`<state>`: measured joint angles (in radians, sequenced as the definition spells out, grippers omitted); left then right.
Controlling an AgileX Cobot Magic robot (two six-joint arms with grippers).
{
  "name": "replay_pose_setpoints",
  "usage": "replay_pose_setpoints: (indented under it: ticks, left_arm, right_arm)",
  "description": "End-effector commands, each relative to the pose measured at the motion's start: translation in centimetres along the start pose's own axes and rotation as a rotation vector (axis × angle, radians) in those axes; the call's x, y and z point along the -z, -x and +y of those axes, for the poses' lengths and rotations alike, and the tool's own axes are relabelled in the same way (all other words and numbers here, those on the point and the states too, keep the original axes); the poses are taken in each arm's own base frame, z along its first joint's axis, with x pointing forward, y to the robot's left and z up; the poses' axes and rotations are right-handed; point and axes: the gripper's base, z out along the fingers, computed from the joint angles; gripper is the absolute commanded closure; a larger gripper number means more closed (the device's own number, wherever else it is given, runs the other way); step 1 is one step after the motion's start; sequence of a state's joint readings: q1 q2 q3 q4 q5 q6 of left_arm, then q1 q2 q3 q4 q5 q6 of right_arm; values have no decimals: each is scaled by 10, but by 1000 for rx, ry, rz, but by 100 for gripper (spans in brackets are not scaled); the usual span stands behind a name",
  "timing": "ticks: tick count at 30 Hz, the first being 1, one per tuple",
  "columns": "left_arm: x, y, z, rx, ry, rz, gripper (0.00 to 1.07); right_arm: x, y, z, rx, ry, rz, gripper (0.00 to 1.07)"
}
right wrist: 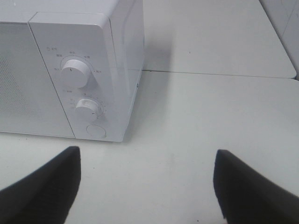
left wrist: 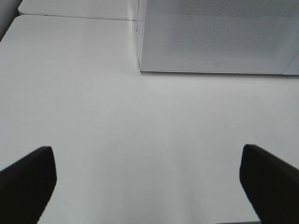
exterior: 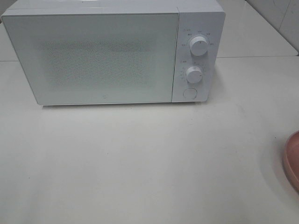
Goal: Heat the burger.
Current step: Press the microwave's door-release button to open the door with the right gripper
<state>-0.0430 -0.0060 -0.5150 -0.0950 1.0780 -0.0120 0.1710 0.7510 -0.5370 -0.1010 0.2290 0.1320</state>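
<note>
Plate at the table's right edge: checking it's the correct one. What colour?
The plate is pink; the exterior high view shows it.

The place reads as a mock kitchen corner on a test bench rather than a lived-in home. A white microwave (exterior: pixel 93 51) with an upper dial (exterior: pixel 199 45), a lower dial (exterior: pixel 193 74) and a round button (exterior: pixel 189 93) stands on a plain white desk (exterior: pixel 140 163). A pink plate (exterior: pixel 293 158) lies at the desk's edge, and pale wall tiles (exterior: pixel 280 16) show behind.
</note>
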Motion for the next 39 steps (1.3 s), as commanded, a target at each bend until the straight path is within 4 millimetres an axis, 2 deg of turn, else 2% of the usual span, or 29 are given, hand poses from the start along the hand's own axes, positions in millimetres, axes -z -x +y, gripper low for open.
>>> replay_pose_setpoints:
  ticks: [1, 3, 7, 9, 20, 32, 39]
  left_arm:
    - [3, -1, -1, 4, -7, -33, 7]
    - [3, -1, -1, 4, -7, -33, 7]
    - [3, -1, -1, 4, -7, -33, 7]
    - [3, -1, -1, 4, -7, -33, 7]
    - [3, -1, -1, 4, -7, -33, 7]
    - [3, -1, -1, 4, -7, -33, 7]
    - [3, -1, -1, 4, -7, -33, 7]
  right_arm:
    - [-10, 5, 0, 13, 0, -26, 32]
    - [-28, 4, 1, 14, 11, -40, 32]
    - [-39, -1, 2, 13, 26, -87, 32]
    - [-49, -11, 3, 9, 40, -124, 32]
    - [-65, -39, 4, -25, 51, -142, 32]
    - [-87, -56, 29, 62, 69, -135, 32]
    - [-92, -68, 46, 73, 36, -190, 32]
